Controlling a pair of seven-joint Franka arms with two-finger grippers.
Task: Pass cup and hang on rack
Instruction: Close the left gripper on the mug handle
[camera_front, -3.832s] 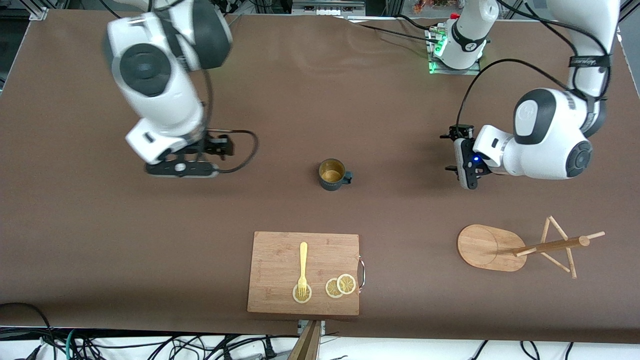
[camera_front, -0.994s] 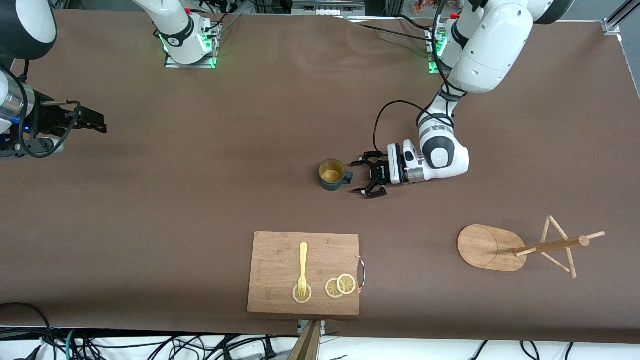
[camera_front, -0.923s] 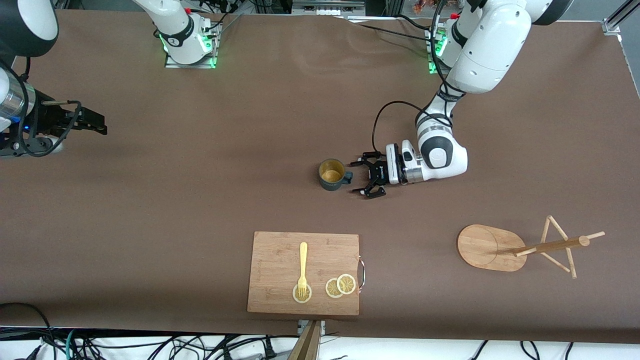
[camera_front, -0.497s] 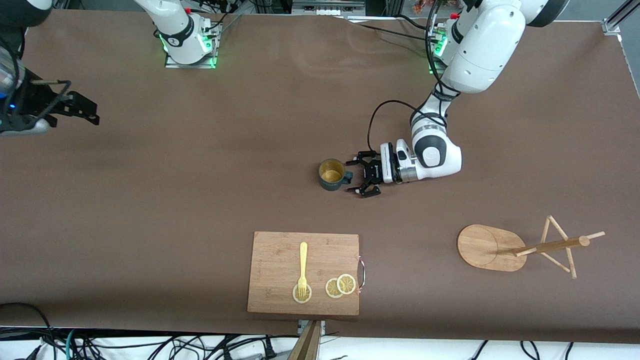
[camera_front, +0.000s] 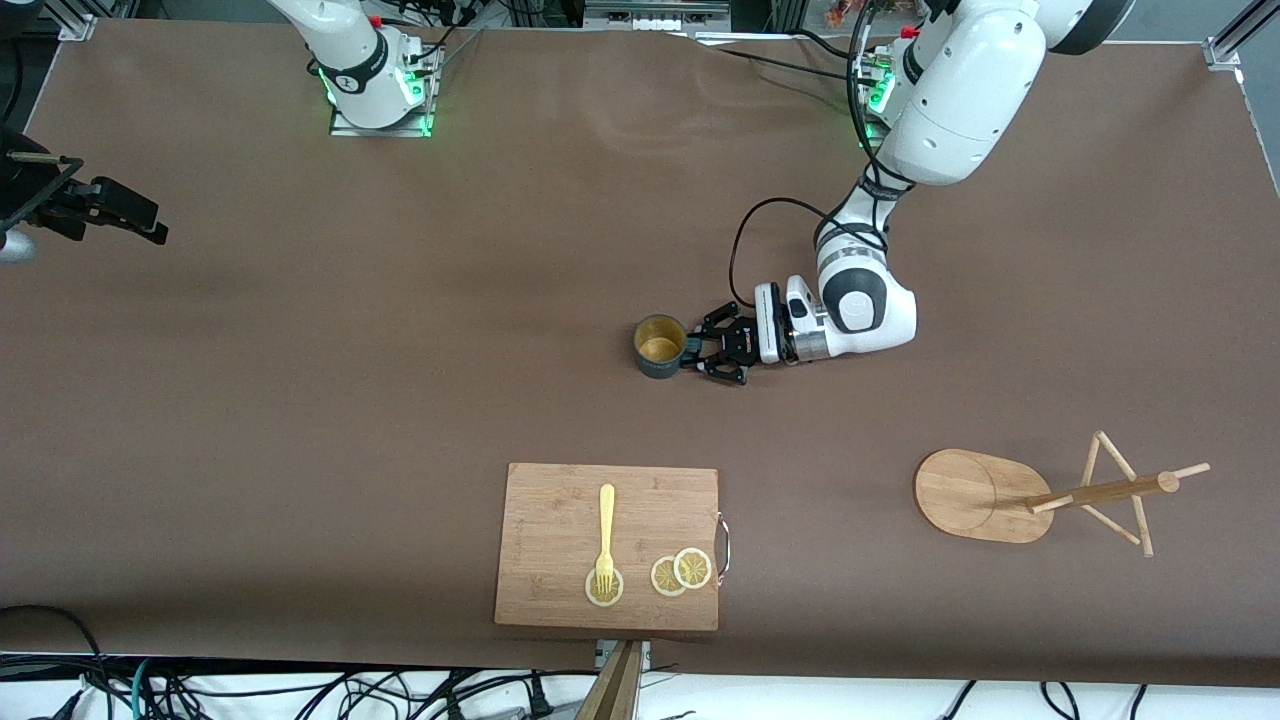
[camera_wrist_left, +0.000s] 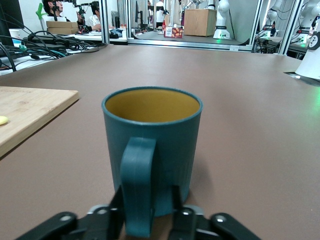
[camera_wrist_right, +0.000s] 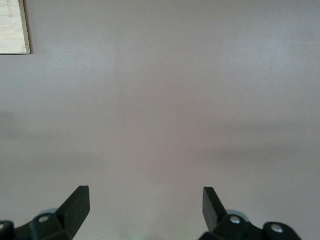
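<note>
**A:** Where is the cup?

**B:** The cup (camera_front: 660, 347) — dark teal, ribbed, yellowish inside — stands upright on the brown table (camera_front: 400, 400) near its middle. Its handle (camera_wrist_left: 138, 185) points toward the left arm's end of the table.

**A:** Is anything gripping it?

**B:** Not yet. The left tool (camera_front: 704, 357) lies low and level, its fingers (camera_wrist_left: 107, 217) closing on the handle from both sides, as the left wrist view shows. The cup looks not yet lifted.

**A:** How should this step go?

**B:** In my judgement, the pinch should be firm before lifting, since a handle grip lets the cup swing. Lift straight up, slowly, keeping the cup upright.

**A:** And the other arm?

**B:** The right tool (camera_front: 120, 208) waits over the right arm's end of the table, fingers spread wide with nothing between them.

**A:** Where must the cup go?

**B:** The rack (camera_front: 1050, 495) — a light wooden mug tree — sits toward the left arm's end, nearer the front camera than the cup. A cutting board (camera_front: 560, 520) with a fork (camera_front: 605, 535) and lemon slices (camera_front: 680, 571) lies nearer the camera too, well apart from the cup.
</note>
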